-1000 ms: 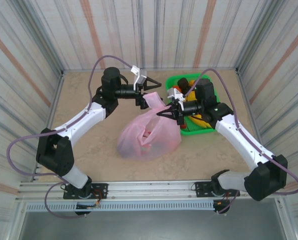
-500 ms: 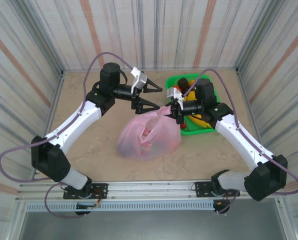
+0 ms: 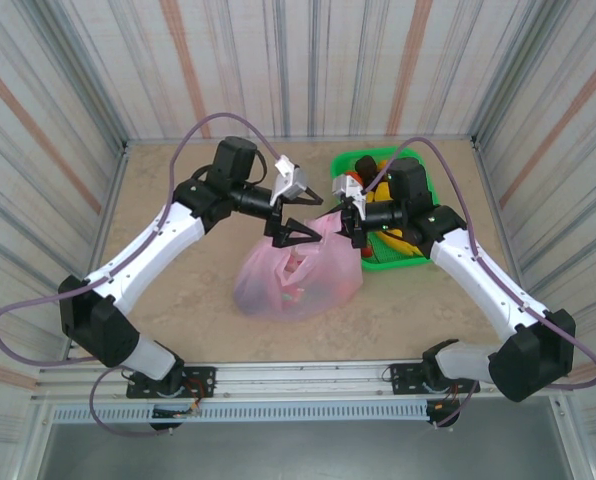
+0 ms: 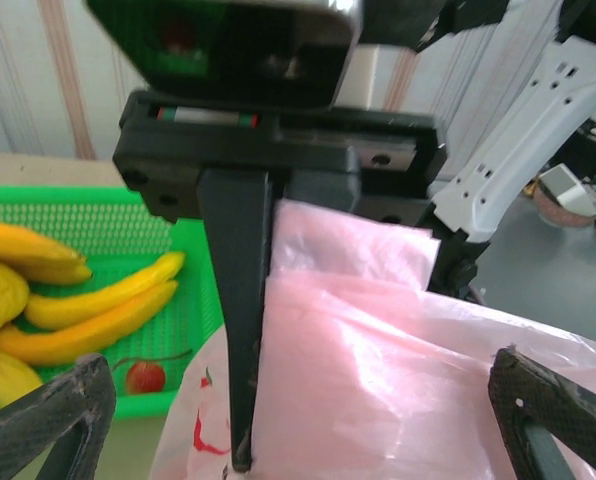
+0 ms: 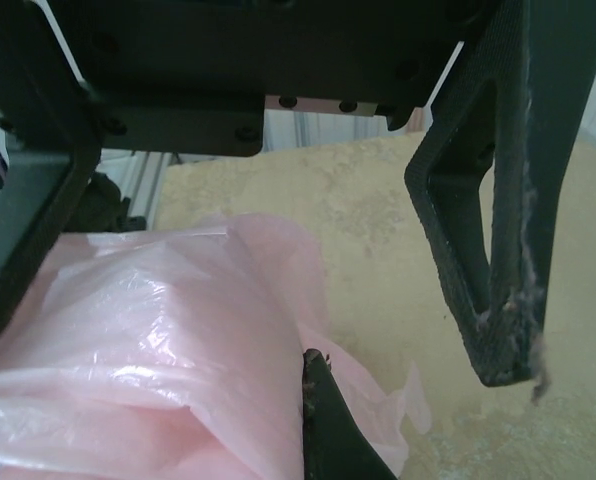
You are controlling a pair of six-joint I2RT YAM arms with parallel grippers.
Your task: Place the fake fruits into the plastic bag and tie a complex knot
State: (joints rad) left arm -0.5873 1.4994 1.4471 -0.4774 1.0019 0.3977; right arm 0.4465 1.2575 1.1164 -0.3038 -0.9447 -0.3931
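The table point(image 3: 178, 290) is a flat rectangular surface with a pale beige, mottled finish. Striped panel walls point(image 3: 308, 70) enclose it on the left, far and right sides. A metal rail point(image 3: 298, 375) runs along its near edge.

Two items rest directly on the surface:

1. A plastic bag point(image 3: 298, 275), pink and translucent, lies near the centre. Its lower body sits slumped on the surface, and its upper part is raised clear of it. The right wrist view shows the beige surface point(image 5: 378, 230) just beyond the pink film point(image 5: 158, 330).
2. A green tray point(image 3: 383, 263) sits at the far right, just beside the bag. Whether the two touch cannot be determined. The left wrist view shows its mesh wall point(image 4: 193, 300) standing behind the bag point(image 4: 398, 370).
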